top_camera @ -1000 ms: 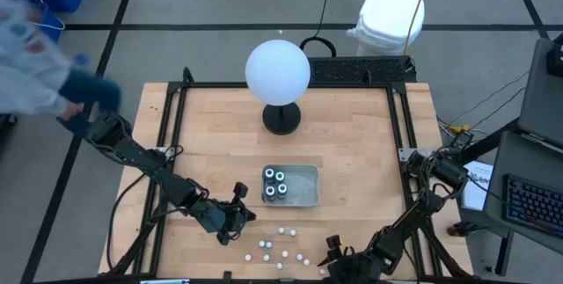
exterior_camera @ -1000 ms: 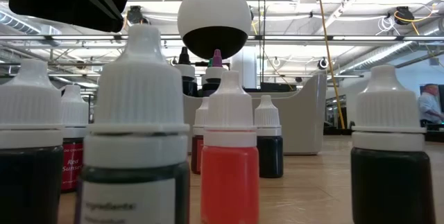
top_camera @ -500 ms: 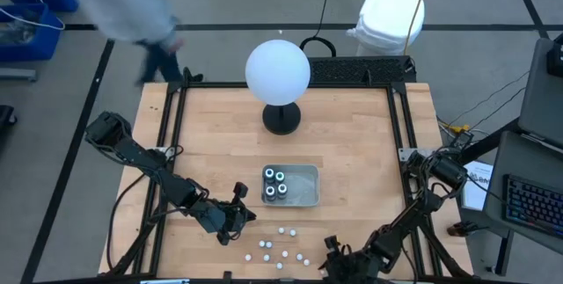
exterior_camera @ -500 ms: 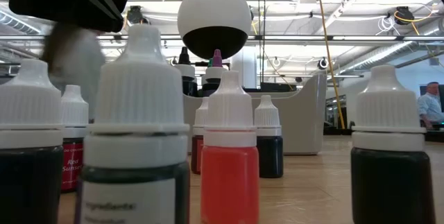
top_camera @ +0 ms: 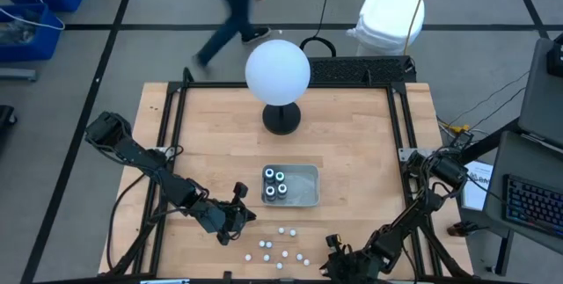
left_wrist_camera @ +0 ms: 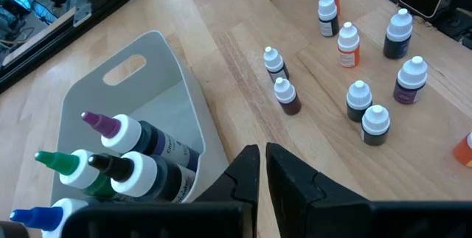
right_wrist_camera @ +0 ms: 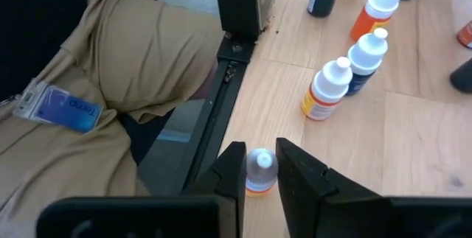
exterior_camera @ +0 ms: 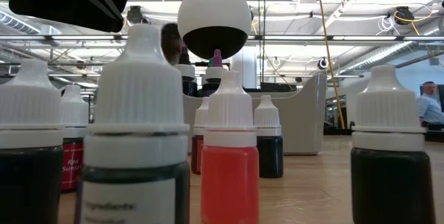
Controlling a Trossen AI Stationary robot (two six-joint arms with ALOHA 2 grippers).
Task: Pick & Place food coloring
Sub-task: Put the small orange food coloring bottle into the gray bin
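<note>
right tool [right_wrist_camera: 258, 166] at the near tabletop [top_camera: 352, 152] edge, fingers pinched on a small white-capped bottle [right_wrist_camera: 258, 170]. left tool [left_wrist_camera: 259, 166] closed, empty, just left of the grey tray [top_camera: 303, 198] holding four dark bottles [top_camera: 275, 184]. remaining small bottles [top_camera: 281, 247] cluster near the tray.

Bare surface [top_camera: 352, 143] lay open right of the globe lamp [top_camera: 278, 73]. Near the front edge, small white-capped bottles [top_camera: 280, 249] stood scattered, with the tray [top_camera: 307, 187] just behind them.
</note>
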